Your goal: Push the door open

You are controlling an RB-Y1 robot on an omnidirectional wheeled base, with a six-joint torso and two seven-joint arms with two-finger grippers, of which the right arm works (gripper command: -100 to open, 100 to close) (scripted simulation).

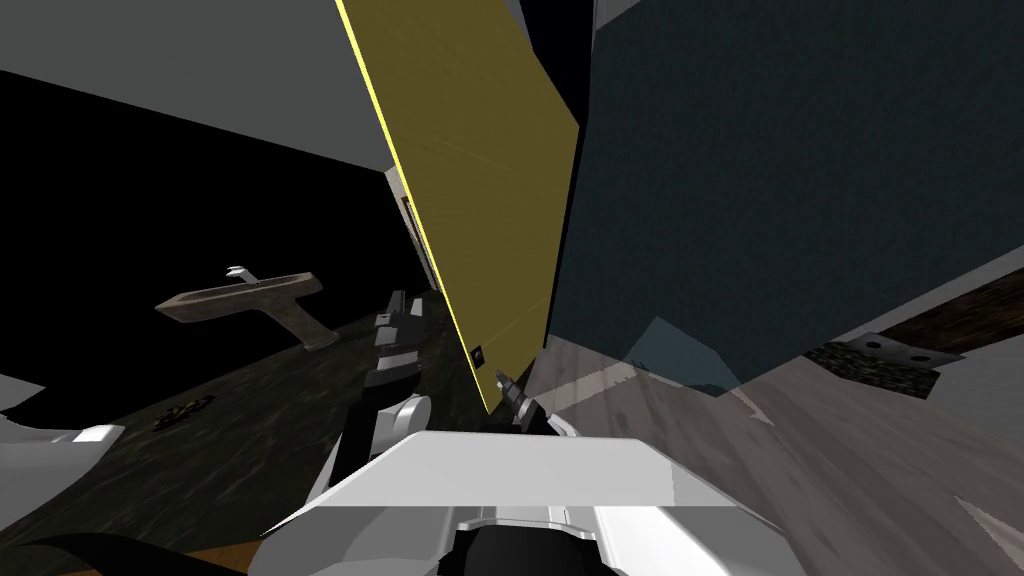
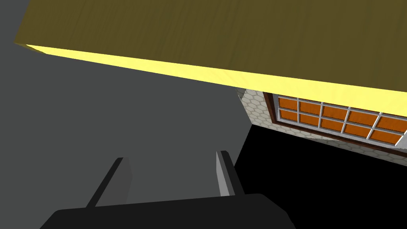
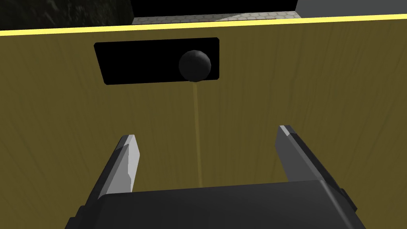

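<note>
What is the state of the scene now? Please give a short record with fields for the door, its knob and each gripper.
door: olive-yellow panel with a bright yellow edge, standing at an angle to the dark blue-grey wall
knob: round and dark, on a black plate near the door's edge
right gripper: open, holds nothing, faces the door's face short of the knob; contact cannot be told
left gripper: open, holds nothing, near the door's yellow edge
beyond the door: window with orange panes

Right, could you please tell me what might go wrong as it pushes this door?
The open right gripper faces the door tips first, close to the knob; a thin finger might snag it or skid. The open left gripper sits by the door's edge and could catch it.
</note>
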